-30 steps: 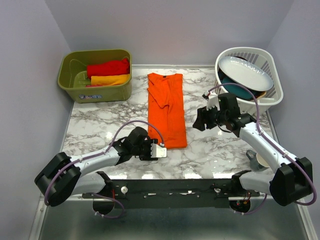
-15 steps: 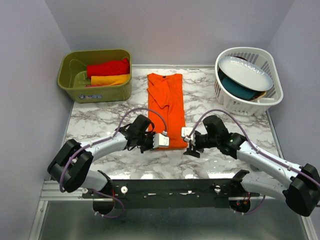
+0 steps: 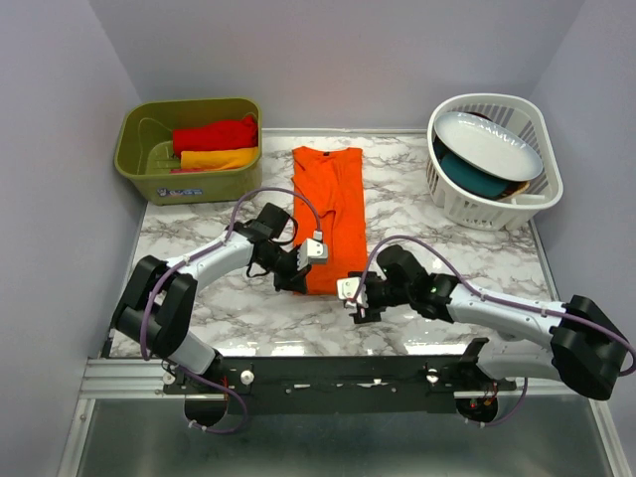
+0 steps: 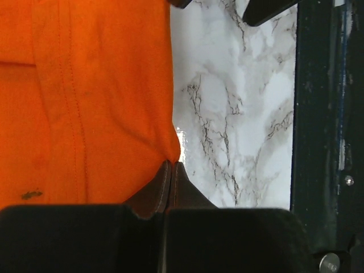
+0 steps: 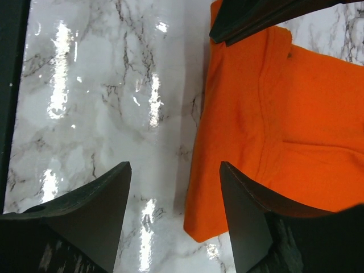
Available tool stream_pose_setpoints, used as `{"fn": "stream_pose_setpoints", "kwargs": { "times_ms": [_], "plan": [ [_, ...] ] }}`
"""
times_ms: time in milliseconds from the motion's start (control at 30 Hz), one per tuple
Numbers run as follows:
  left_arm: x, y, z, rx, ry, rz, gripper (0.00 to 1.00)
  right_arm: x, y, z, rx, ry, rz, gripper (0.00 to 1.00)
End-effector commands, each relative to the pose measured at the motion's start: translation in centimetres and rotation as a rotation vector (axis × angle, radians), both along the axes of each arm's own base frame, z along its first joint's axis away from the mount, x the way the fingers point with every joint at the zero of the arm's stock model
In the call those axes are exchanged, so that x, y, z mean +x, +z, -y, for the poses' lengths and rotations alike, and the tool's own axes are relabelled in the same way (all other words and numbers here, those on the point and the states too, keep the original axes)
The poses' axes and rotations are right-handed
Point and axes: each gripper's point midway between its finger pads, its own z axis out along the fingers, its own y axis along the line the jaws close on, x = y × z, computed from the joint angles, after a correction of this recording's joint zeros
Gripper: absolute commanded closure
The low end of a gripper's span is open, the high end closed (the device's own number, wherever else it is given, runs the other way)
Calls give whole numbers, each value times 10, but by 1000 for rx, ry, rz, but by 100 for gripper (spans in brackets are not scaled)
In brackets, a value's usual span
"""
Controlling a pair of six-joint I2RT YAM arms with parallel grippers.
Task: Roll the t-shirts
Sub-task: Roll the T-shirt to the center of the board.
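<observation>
1. The orange t-shirt [image 3: 333, 199] lies mid-worktop [image 3: 199, 248], with its long axis running away from the arm bases and its hem nearest them.
2. Your left pincer [image 4: 172, 170] is clamped on the hem's left corner.
3. Your right pincer [image 5: 173, 166] stands wide, with the hem's right corner inside its gap.

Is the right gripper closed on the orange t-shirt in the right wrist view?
No, the right gripper stands wide open, and the corner of the orange t-shirt shows in the gap, not gripped.

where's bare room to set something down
Widest bare marble table lies between the orange t-shirt and white basket. A smaller patch fronts the green bin. Crowded at the shirt's near hem, by left gripper and right gripper.
</observation>
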Motion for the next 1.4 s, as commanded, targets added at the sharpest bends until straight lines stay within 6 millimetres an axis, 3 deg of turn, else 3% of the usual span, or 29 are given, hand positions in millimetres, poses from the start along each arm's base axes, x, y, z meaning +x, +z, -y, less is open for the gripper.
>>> {"fn": "stream_pose_setpoints", "kwargs": {
  "times_ms": [0, 500, 567, 633, 700, 733, 767, 800, 833, 900, 933, 1000, 1033, 1100, 1367],
  "plan": [
    [-26, 13, -2, -49, -80, -146, 100, 19, 0, -10, 4, -44, 109, 28],
    [-19, 35, -11, -135, -48, -255, 100, 32, -37, -17, -178, -75, 149, 28],
    [-17, 35, -15, -138, -30, -254, 100, 37, -42, -16, -197, -82, 173, 49],
    [-17, 31, -22, -124, -10, -243, 84, 38, -43, -14, -212, -83, 172, 75],
    [-5, 35, -29, -133, 32, -140, 74, 36, -39, -12, -215, -92, 163, 82],
    [-9, 21, -40, -81, 70, -116, 53, 37, -33, -14, -200, -106, 151, 84],
    [-1, 32, -43, -96, 102, 15, 46, 33, -29, -11, -202, -106, 139, 85],
    [18, 37, -41, -126, 127, 169, 40, 30, -30, -8, -212, -108, 120, 85],
    [7, 21, -49, -109, 148, 192, 33, 28, -28, -7, -209, -114, 106, 85],
    [16, 41, -48, -164, 160, 404, 29, 24, -29, -5, -215, -113, 85, 85],
    [9, 31, -51, -160, 150, 421, 26, 23, -30, -5, -220, -116, 77, 85],
    [5, 37, -48, -187, 122, 495, 25, 21, -35, -2, -237, -104, 68, 85],
    [-2, 28, -48, -184, 107, 491, 24, 20, -36, -2, -238, -95, 63, 85],
    [4, 30, -46, -187, 111, 562, 18, 18, -36, -2, -248, -84, 56, 86],
    [-10, 7, -30, -165, 19, 626, 19, 14, -32, -5, -232, -85, 27, 86]
  ]
}}
